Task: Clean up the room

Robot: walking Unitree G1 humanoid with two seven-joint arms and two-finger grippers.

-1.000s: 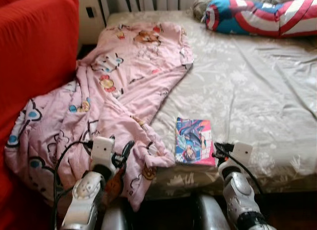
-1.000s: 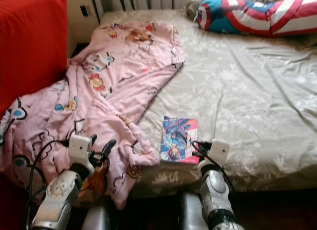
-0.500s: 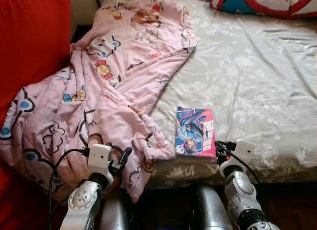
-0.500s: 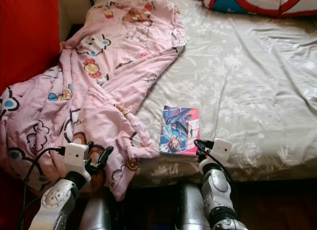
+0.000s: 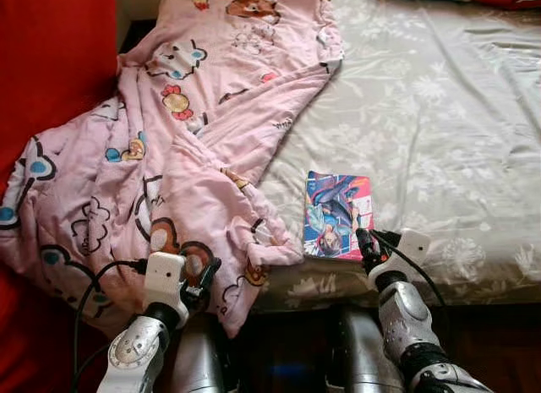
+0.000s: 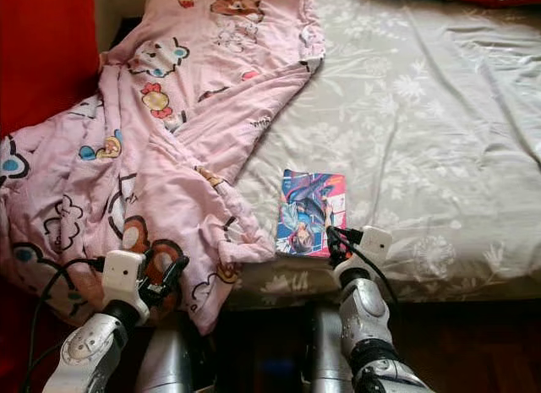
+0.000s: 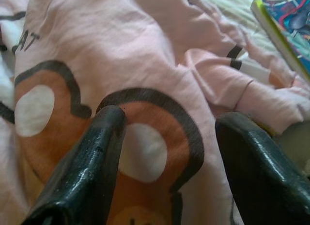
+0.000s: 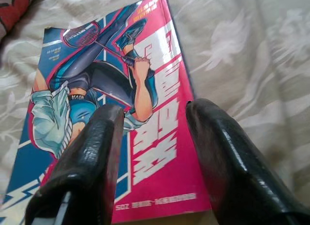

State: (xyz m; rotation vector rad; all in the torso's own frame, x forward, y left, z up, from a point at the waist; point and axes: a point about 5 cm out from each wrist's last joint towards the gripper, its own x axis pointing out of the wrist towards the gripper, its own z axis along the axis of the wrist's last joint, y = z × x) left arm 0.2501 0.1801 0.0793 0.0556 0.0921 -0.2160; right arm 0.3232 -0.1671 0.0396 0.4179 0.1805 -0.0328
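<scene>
A comic book [image 5: 336,215] with a pink and blue cover lies flat near the front edge of the bed [image 5: 439,114]. My right gripper [image 5: 365,243] hovers open just over the book's near right corner; in the right wrist view the cover [image 8: 111,104] lies beyond its fingers [image 8: 87,157]. A pink cartoon-print blanket [image 5: 177,139] sprawls over the bed's left half and hangs off the front. My left gripper [image 5: 205,279] is open, low at the blanket's hanging edge, its fingers [image 7: 82,172] close to the printed fabric [image 7: 145,89].
A red sofa [image 5: 51,55] stands at the left, with the blanket draped against it. The beige floral sheet [image 6: 439,139] stretches right of the book. Dark floor [image 5: 482,334] runs along the bed's front edge by my legs.
The camera has tilted down and come closer, so the pillow has almost left the picture. My right gripper has reached forward to the book's near corner. The left gripper stays low at the blanket's edge.
</scene>
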